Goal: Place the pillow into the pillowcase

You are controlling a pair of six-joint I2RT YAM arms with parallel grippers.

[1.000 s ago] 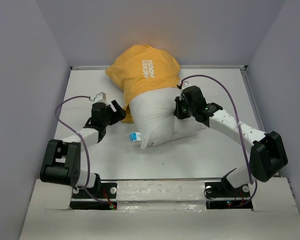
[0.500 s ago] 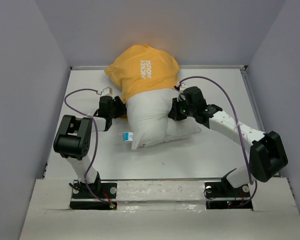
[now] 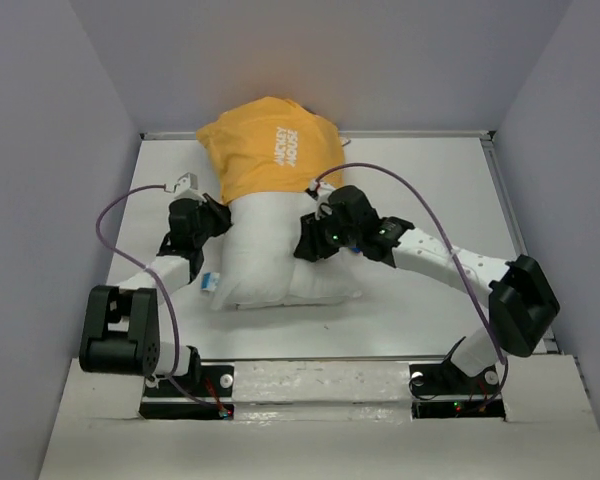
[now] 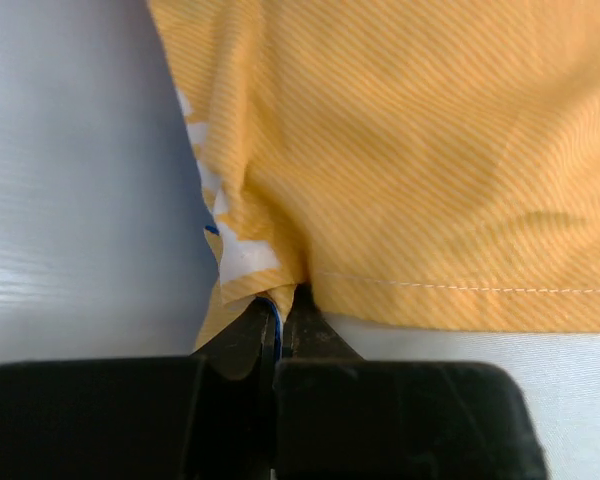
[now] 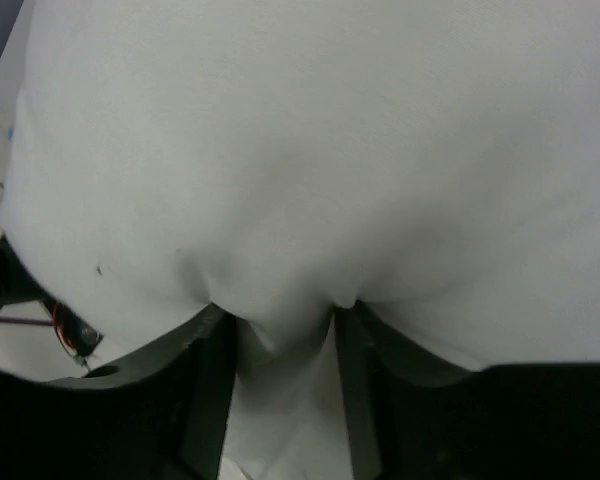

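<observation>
From above, the pillowcase [image 3: 270,150] lies orange face up at the far middle of the worktop [image 3: 430,190], its closed end bunched right against the far edge. The pillow [image 3: 265,265] has its far part inside that sack. Its near part sticks out towards my bases, with the small tag [image 3: 210,283] at the near left corner. There is open worktop to the right of the pillow and along the near edge. On the left only a narrower strip lies between the pillow and the side wall [image 3: 50,200]. My left gripper [image 3: 212,213] sits at the left end of the sack's mouth. My right gripper [image 3: 308,238] is on the pillow's right side, just near of the orange hem.

On the left wrist, my left gripper [image 4: 280,318] has its jaws together, clamped on the pillowcase [image 4: 410,150] at the corner of the stitched hem. A sliver of blue shows there at the pinch. White pillow [image 4: 540,345] shows just under the hem on the right, and bare worktop [image 4: 70,200] on the left.

On the right wrist, my right gripper [image 5: 280,335] is opening around a puckered fold of the pillow [image 5: 330,150], which fills nearly the whole view.
</observation>
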